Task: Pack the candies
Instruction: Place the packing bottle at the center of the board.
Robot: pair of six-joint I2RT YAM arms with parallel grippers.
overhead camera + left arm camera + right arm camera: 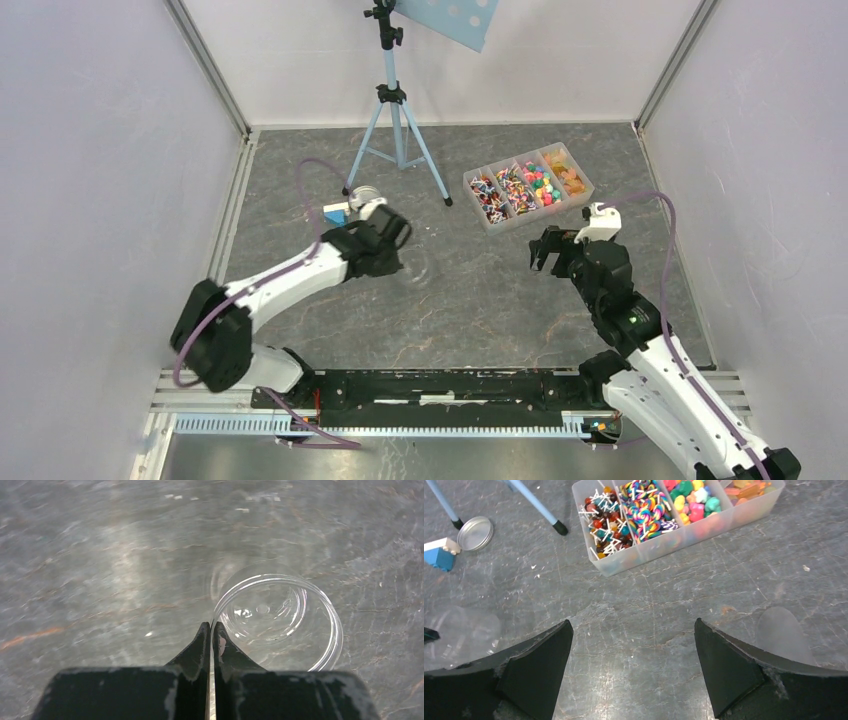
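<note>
Candies sit sorted in clear divided tray. R gripper just on near side of tray, jaws wide apart, empty. L gripper well left of tray, closed, pinching clear jar at rim.

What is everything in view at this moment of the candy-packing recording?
candies: many, multicoloured, in the tray's four compartments
compartment tray: one, clear plastic, far right of table
clear cup: one, transparent, centre-left
metal lid: one, silver, by a tripod foot
block: one, blue and white, beside the lid
tripod: one, light blue, far centre
perforated panel: one, blue, atop the tripod
table: one, grey marbled
left gripper: black, shut on the cup's rim
right gripper: black, open, empty, short of the tray
</note>
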